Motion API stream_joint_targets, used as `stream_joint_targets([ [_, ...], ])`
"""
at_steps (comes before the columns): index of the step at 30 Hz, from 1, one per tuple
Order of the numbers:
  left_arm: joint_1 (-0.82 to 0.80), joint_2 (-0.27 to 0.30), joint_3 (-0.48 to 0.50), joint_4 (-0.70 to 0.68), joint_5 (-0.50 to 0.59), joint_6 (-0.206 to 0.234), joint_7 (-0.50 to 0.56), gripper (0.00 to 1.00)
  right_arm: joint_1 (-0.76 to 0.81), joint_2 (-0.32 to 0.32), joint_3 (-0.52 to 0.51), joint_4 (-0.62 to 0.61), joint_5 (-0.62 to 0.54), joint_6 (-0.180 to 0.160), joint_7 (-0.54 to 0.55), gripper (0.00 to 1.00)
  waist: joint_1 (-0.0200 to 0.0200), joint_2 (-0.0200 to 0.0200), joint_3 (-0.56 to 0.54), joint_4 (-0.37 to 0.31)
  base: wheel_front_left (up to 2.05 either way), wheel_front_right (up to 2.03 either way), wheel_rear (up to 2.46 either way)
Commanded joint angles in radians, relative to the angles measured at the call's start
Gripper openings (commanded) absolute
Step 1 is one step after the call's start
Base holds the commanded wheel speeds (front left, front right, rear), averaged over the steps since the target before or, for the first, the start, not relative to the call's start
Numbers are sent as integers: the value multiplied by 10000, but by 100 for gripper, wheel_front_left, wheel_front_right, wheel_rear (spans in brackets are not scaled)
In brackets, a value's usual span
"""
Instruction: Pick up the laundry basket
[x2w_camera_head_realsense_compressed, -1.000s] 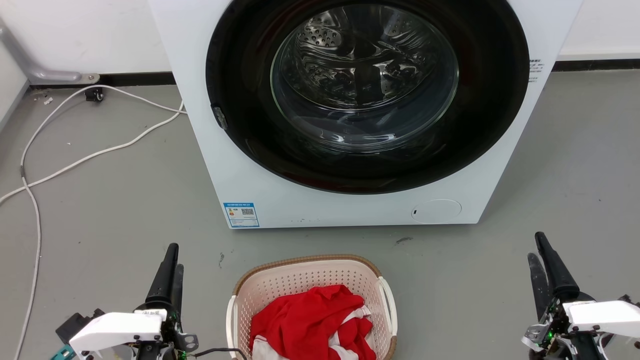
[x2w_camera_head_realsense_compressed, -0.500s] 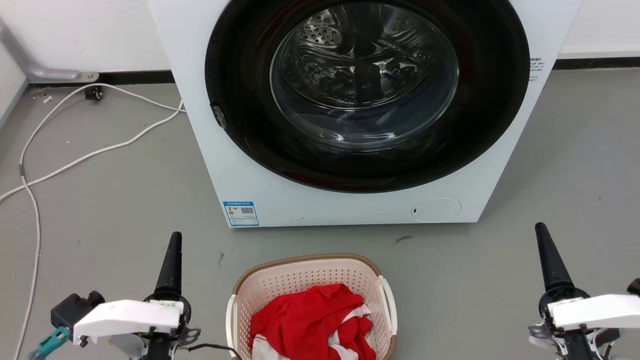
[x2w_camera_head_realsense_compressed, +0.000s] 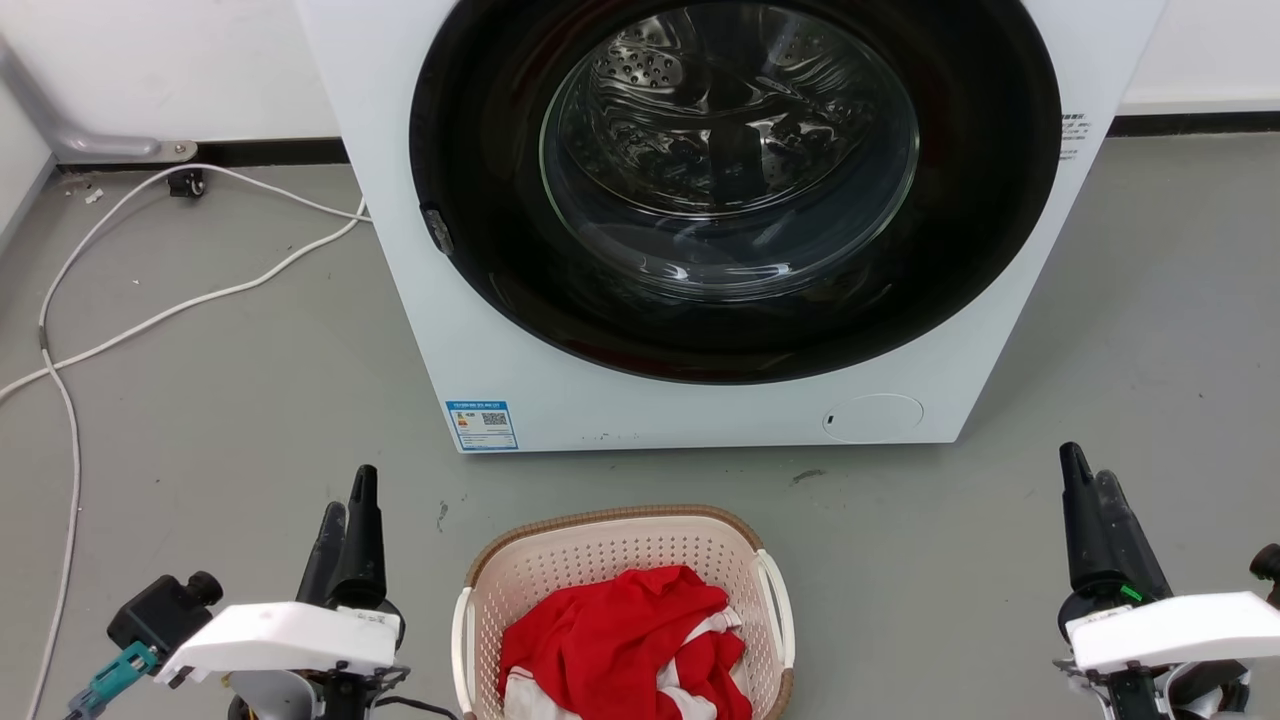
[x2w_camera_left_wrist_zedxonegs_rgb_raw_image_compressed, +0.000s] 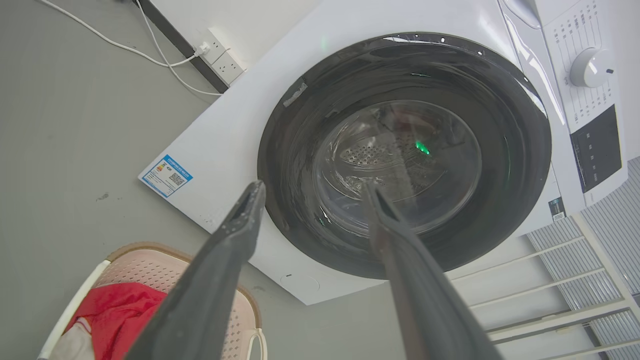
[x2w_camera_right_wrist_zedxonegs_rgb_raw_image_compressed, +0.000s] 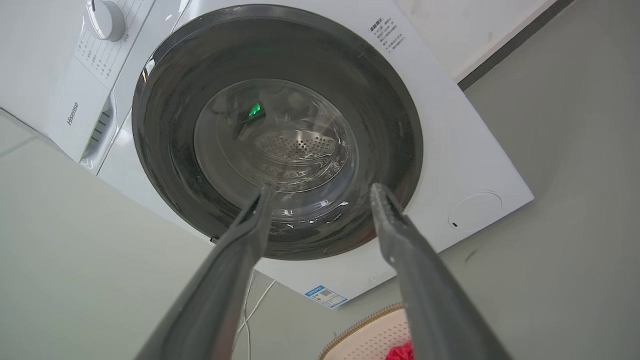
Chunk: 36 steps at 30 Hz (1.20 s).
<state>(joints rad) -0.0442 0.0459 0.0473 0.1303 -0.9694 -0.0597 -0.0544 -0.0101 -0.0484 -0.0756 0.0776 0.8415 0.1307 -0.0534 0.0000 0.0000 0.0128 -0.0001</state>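
Nearest you, your left claw hangs just left of the laundry basket without touching it. Its two dark fingers are spread and hold nothing; the left wrist view shows the gap between them plainly. Your right claw is well apart from the basket on its right side, likewise spread and empty. Both claws point away from you, past the basket.

The laundry basket sits on the grey floor between the two claws, closer to the left one, and its near end is cut off by the bottom edge of the head view. You see cream perforated walls, a brown woven-look rim and a white handle on each long side. A red garment with white patches lies heaped inside it.

Beyond the basket stands a white front-loading washing machine, its steel drum showing through the round glass door. A blue label sits low on its front, beyond the basket's left corner.

Far left of the basket, white cables trail across the floor toward the wall.
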Motion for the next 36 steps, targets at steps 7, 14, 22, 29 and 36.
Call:
stream_joint_targets([
  [7,5,40,-116,-228,1216,127,-315,100,71,-25,70,-417,-1353,0,-317,100,0,0,27,-7,0,0,0],
  [14,56,42,-123,-418,2247,239,-526,100,186,-26,161,-611,-2432,0,-541,100,0,0,68,-1,0,0,0],
  [22,152,44,-103,-639,3210,195,-736,100,299,-27,230,-803,-3402,0,-743,100,0,0,101,12,0,0,0],
  [29,268,44,-166,-664,4121,67,-933,100,430,-27,362,-1005,-4457,0,-929,100,0,0,137,31,0,0,0],
  [36,347,47,-230,-650,4950,78,-1107,100,561,-28,403,-1069,-5427,0,-1110,100,0,0,161,44,0,0,0],
])
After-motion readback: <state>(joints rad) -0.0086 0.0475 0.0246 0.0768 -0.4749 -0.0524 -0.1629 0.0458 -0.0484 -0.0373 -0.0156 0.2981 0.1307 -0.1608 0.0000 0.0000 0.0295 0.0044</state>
